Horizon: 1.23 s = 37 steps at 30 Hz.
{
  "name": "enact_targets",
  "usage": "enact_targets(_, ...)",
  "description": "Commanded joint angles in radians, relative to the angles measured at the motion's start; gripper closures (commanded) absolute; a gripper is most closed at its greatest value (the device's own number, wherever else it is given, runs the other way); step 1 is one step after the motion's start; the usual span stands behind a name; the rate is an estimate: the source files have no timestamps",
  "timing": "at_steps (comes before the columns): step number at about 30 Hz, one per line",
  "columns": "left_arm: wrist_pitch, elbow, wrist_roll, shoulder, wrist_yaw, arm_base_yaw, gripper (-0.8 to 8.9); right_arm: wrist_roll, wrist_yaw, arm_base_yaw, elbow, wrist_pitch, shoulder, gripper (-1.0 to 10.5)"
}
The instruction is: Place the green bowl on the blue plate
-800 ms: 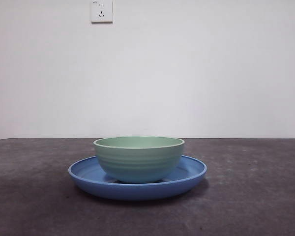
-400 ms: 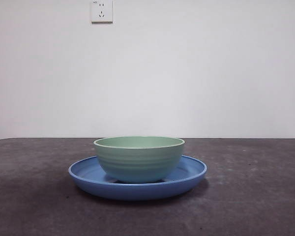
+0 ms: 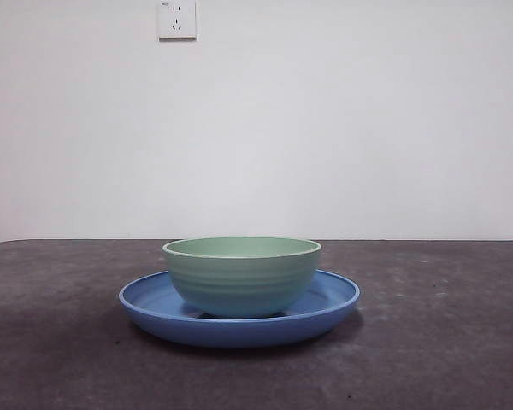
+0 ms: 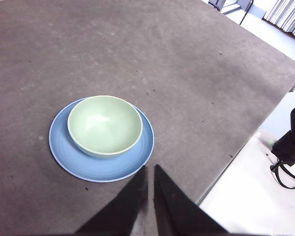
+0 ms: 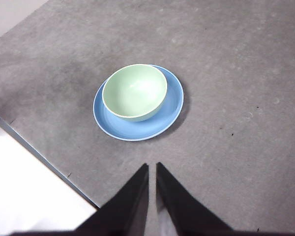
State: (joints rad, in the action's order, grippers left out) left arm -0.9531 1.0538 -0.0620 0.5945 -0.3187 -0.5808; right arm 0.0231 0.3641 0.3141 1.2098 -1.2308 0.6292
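The green bowl (image 3: pixel 242 275) stands upright inside the blue plate (image 3: pixel 329 301) on the dark table. It also shows in the left wrist view (image 4: pixel 104 125) on the plate (image 4: pixel 137 155), and in the right wrist view (image 5: pixel 134 92) on the plate (image 5: pixel 172 105). My left gripper (image 4: pixel 150 169) is shut and empty, held high and well back from the plate. My right gripper (image 5: pixel 152 167) is shut and empty, also high and back from the plate. Neither gripper shows in the front view.
The dark grey table (image 3: pixel 445 342) runs to a white wall with a socket (image 3: pixel 177 19). The table's edge (image 4: pixel 246 142) drops to a pale floor where a black stand (image 4: pixel 290 147) sits. Another table edge (image 5: pixel 39 157) lies near the plate.
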Motion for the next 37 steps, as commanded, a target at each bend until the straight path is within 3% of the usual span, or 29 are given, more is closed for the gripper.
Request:
enact_targets(1, 0.007, 0.013, 0.0, 0.005, -0.004, -0.006, 7.94, 0.008, 0.002, 0.006, 0.013, 0.014, 0.003, 9.2)
enact_targets(8, 0.004, 0.01, 0.0, -0.014, -0.006, 0.076, 7.94, 0.008, 0.002, 0.006, 0.013, 0.025, 0.003, 9.2)
enact_targets(14, 0.025, -0.089, 0.025, -0.089, 0.002, 0.321, 7.94, 0.008, 0.002, 0.006, 0.013, 0.025, 0.003, 9.2)
enact_targets(20, 0.367, -0.42, 0.043, -0.227, 0.032, 0.517, 7.94, 0.009, 0.001, 0.006, 0.013, 0.025, 0.003, 9.2)
enact_targets(25, 0.664, -0.682, 0.038, -0.348, 0.134, 0.563, 7.94, 0.008, 0.002, 0.006, 0.013, 0.025, 0.003, 9.2)
enact_targets(28, 0.763, -0.801, 0.027, -0.404, 0.23, 0.563, 7.94, 0.008, 0.002, 0.006, 0.013, 0.025, 0.003, 9.2)
enact_targets(31, 0.794, -0.883, 0.01, -0.45, 0.301, 0.563, 7.94, 0.008, 0.002, 0.006, 0.013, 0.025, 0.003, 9.2)
enact_targets(37, 0.79, -0.965, 0.007, -0.515, 0.322, 0.563, 7.94, 0.008, 0.002, 0.006, 0.013, 0.025, 0.003, 9.2)
